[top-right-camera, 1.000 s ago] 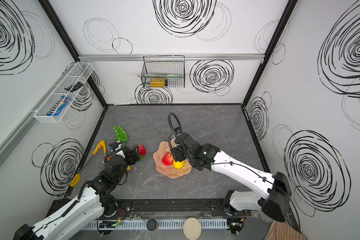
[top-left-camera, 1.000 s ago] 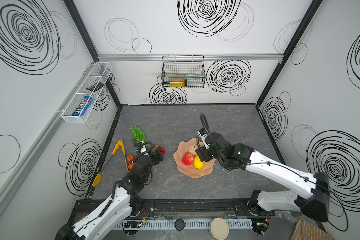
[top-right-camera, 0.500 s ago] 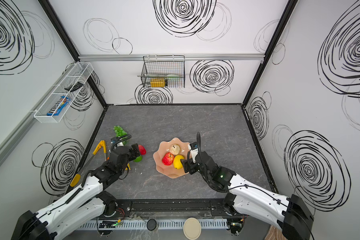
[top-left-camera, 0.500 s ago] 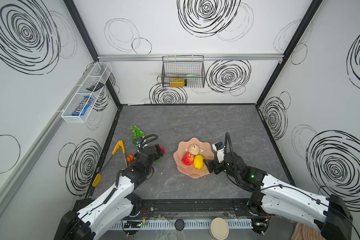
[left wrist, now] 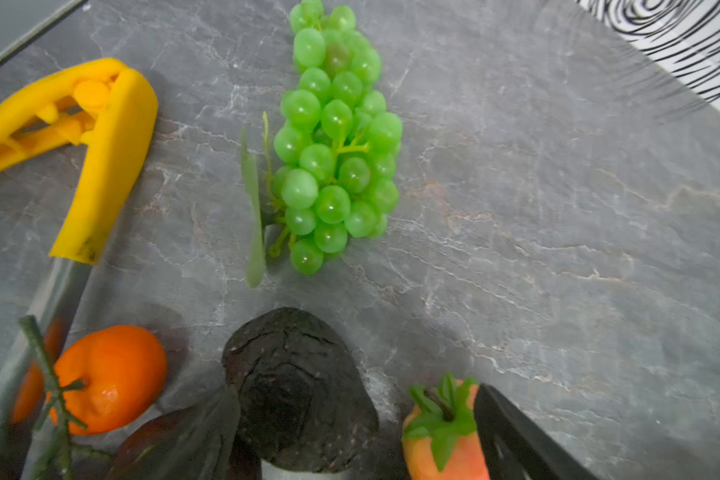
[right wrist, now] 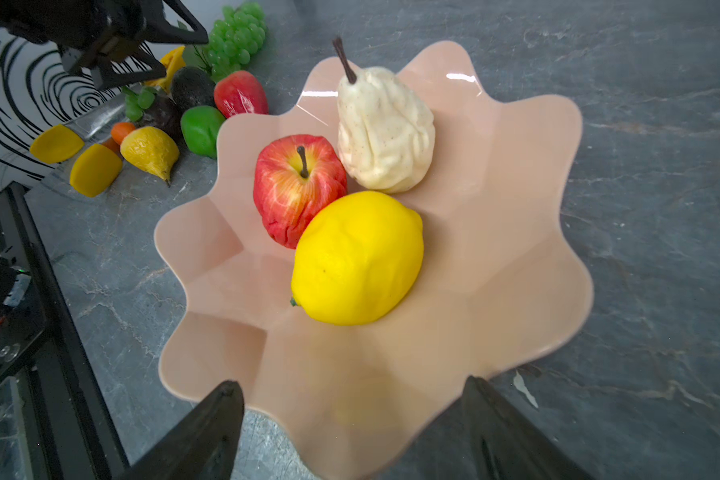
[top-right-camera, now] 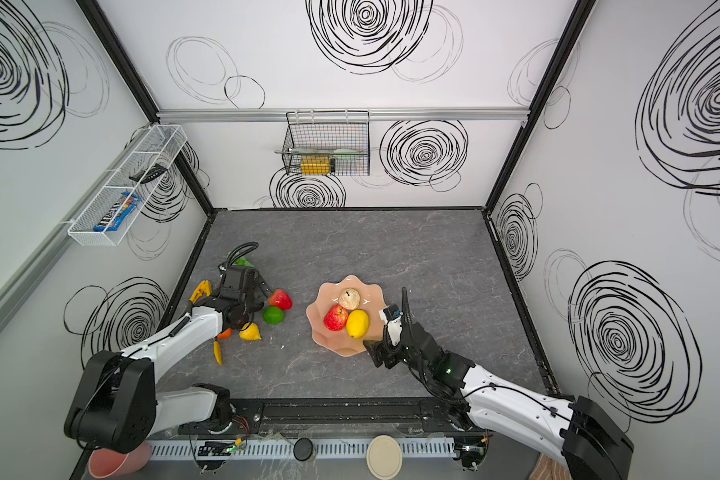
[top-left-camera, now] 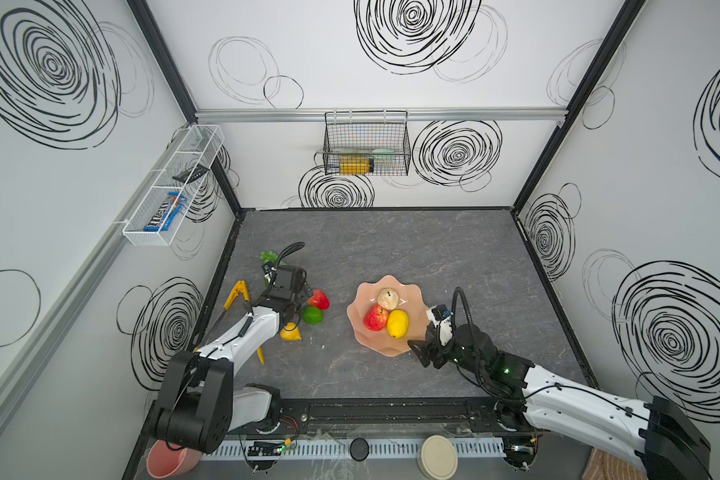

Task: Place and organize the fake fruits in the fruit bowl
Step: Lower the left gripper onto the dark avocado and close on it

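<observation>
On the left, the left gripper [right wrist: 184,56] hangs with its jaws spread wide and empty above the avocado [left wrist: 300,386]. The avocado lies on the table [top-left-camera: 391,249] between the orange [left wrist: 109,378] and the strawberry [left wrist: 445,436]. I'd come straight down across its fat middle and close gently, as the strawberry lies near enough to get shoved aside. The avocado looks dark, wrinkled and matte. To the right, the fruit bowl [top-left-camera: 356,328], peach-pink and scalloped, holds the apple [top-left-camera: 376,318], pear [top-left-camera: 388,298] and lemon [top-left-camera: 397,323] huddled together, with room to spare. The right gripper [right wrist: 350,388] gapes empty at the bowl's near rim.
</observation>
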Controlling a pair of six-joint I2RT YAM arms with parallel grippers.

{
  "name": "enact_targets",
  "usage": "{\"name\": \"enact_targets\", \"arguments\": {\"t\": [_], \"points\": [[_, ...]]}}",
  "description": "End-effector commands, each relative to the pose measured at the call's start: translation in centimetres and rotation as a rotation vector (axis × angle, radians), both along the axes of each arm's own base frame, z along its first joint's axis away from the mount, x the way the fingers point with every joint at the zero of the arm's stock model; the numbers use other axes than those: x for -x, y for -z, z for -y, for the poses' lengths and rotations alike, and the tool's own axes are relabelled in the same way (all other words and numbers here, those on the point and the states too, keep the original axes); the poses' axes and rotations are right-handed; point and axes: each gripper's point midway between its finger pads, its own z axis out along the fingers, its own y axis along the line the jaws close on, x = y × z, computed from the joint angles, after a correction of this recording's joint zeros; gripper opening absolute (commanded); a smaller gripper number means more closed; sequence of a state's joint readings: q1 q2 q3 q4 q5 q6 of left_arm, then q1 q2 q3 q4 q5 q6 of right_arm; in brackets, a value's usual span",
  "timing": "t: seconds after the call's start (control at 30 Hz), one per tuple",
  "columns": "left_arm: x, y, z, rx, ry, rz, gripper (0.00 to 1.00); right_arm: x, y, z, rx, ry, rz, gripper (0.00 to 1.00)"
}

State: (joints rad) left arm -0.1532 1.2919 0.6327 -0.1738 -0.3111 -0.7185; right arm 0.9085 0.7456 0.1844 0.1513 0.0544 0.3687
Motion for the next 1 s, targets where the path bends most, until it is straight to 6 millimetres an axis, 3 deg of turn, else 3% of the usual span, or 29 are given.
{"name": "enact_targets", "arguments": {"t": [0.0,0.2,0.5,0.97], "points": [[-0.9,-1.0,-0.7,0.006,-0.028,0.016,0.94,-0.5,-1.9,-0.1,-0.076,0.016,0.065,0.87],[-0.7,0.8,-0.8,-0.006,-0.032,-0.048,1.00,-0.5,-2.1,0.0,-0.087,0.024,0.070,0.87],[-1.5,2.3,0.3,0.019,0.015,-0.087,0.91,-0.7,-1.9,0.1,-0.076,0.032,0.064,0.87],[-2.3,3.9,1.3,0.034,0.050,-0.121,0.86,-0.7,-1.6,0.3,-0.069,0.041,0.060,0.87]]}}
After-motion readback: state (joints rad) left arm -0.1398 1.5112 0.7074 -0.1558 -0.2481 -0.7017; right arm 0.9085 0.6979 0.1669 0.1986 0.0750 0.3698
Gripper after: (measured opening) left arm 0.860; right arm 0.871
